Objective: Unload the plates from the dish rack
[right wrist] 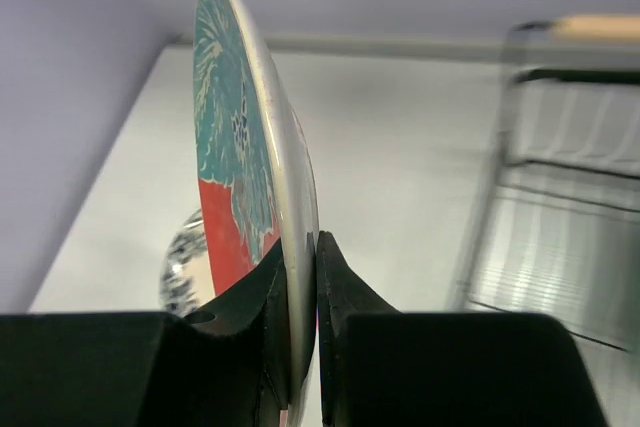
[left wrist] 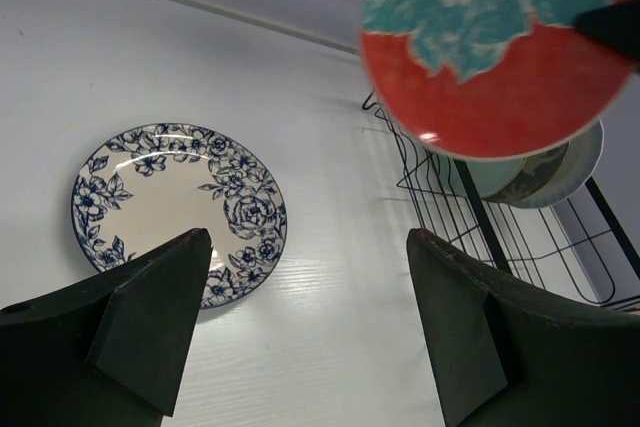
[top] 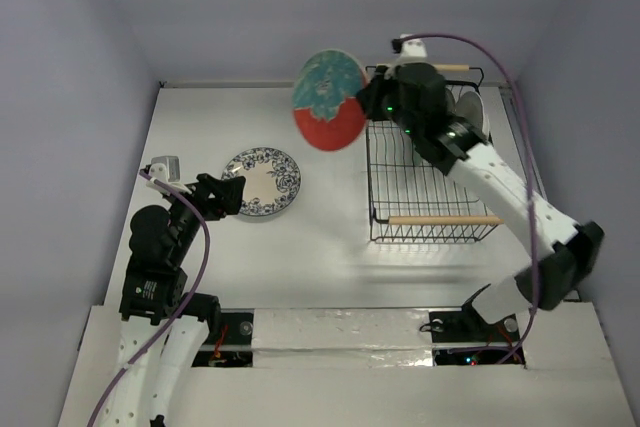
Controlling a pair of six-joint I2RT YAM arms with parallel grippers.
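1. The right hand (right wrist: 300,277) pinches the rim of the red-and-teal plate (top: 328,100), held on edge in the air left of the dish rack (top: 432,219).
2. The left hand (left wrist: 308,247) is spread wide and empty, beside the blue-flowered plate (top: 262,181) lying flat on the desk (top: 330,247).
3. Other plates (top: 473,112) stand at the rack's far end.

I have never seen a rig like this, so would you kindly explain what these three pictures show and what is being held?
Two robot arms stand at a white table. One picture looks down from above; the other two come from cameras on each wrist. The right gripper pinches a red-and-teal plate by its rim, in the air beside the black wire dish rack, where more plates stand. A blue-floral plate lies flat on the table. The left gripper is open and empty near it.
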